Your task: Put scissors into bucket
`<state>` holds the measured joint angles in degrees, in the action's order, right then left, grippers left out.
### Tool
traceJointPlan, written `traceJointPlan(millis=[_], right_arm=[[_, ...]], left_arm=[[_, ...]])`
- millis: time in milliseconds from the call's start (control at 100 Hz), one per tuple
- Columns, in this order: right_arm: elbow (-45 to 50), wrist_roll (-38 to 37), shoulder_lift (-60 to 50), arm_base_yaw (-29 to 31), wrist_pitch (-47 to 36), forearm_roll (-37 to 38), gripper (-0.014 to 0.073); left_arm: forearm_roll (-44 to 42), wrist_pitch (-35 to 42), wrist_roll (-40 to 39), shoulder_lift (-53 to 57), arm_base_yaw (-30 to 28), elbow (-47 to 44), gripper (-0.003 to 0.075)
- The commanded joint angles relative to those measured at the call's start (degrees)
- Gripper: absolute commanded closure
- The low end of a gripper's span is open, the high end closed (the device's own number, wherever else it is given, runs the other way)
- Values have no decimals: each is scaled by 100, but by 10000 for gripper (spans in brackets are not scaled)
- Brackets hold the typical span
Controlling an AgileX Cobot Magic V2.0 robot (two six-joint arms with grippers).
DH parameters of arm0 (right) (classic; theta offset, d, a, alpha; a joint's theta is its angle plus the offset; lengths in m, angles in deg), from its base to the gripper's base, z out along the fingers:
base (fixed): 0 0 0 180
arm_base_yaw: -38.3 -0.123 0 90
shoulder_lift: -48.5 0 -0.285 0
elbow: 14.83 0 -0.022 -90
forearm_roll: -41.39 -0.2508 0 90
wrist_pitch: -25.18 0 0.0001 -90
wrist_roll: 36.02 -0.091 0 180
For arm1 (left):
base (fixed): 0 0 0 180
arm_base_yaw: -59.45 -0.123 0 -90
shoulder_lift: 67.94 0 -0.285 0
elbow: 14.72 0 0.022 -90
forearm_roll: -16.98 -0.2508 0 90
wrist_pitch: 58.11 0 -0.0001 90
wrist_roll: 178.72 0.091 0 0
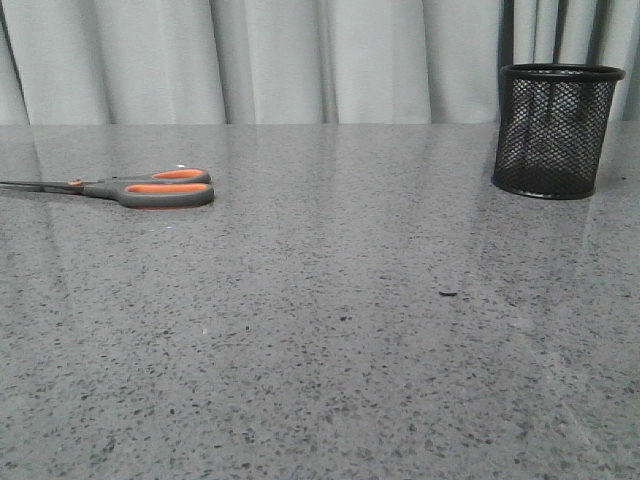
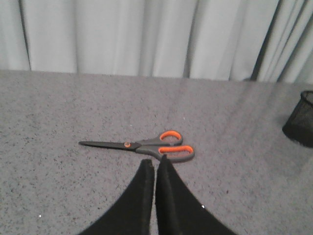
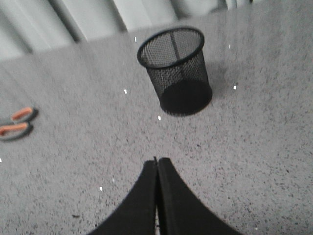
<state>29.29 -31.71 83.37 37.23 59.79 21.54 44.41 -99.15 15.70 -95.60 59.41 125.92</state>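
The scissors (image 1: 150,188) lie flat on the grey table at the far left, blades pointing left; grey handles with orange loops. They also show in the left wrist view (image 2: 146,146) and partly in the right wrist view (image 3: 15,125). The black mesh bucket (image 1: 555,130) stands upright at the far right, empty; it shows in the right wrist view (image 3: 176,71) and at the edge of the left wrist view (image 2: 301,120). My left gripper (image 2: 154,161) is shut and empty, well above the table and still well short of the scissors. My right gripper (image 3: 157,160) is shut and empty, short of the bucket. Neither gripper shows in the front view.
A speckled grey tabletop (image 1: 330,330) runs across the scene. Pale curtains (image 1: 300,60) hang behind its far edge. A small dark speck (image 1: 447,294) lies on the table right of centre.
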Motion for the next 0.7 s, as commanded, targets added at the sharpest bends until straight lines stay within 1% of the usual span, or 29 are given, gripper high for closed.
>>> traceJointPlan(millis=[0,80,260,310,340,370,410,440,480,530,560,600,660,690], right_arm=[[-615,5,527,34,220,134,662],[-887,5,806,34,456,172,662],[-1164,15,1064,34,636,172,661],[-1205,130,1069,34,702,146,652],[-1230,234,1069,34,744,127,634],[-1255,247,1069,34,785,127,596],[-1267,247,1069,21,798,127,544],[-1283,247,1069,23,813,127,480],[-1291,247,1069,23,813,109,410],[-1291,247,1069,23,813,109,302],[-1291,247,1069,23,813,109,258],[-1291,247,1080,23,817,109,218],[-1291,247,1080,23,817,109,213],[-1291,247,1080,23,817,109,213]], left_arm=[[58,-270,131,-585,-8,627,741],[46,-551,131,-915,-8,869,741],[125,-816,170,-1410,-8,1139,740],[298,-849,563,-1458,-8,1174,738],[519,-837,902,-1469,-8,1174,734],[687,-808,1131,-1469,-8,1174,724],[888,-732,1328,-1469,-8,1174,697],[974,-680,1354,-1469,-8,1174,673],[1036,-615,1363,-1469,-8,1174,629],[1035,-566,1363,-1469,-8,1174,567],[1035,-559,1363,-1481,-8,1174,527],[1035,-556,1363,-1495,-8,1174,465],[1049,-556,1363,-1552,-8,1174,382],[1058,-556,1363,-1582,-8,1174,358]])
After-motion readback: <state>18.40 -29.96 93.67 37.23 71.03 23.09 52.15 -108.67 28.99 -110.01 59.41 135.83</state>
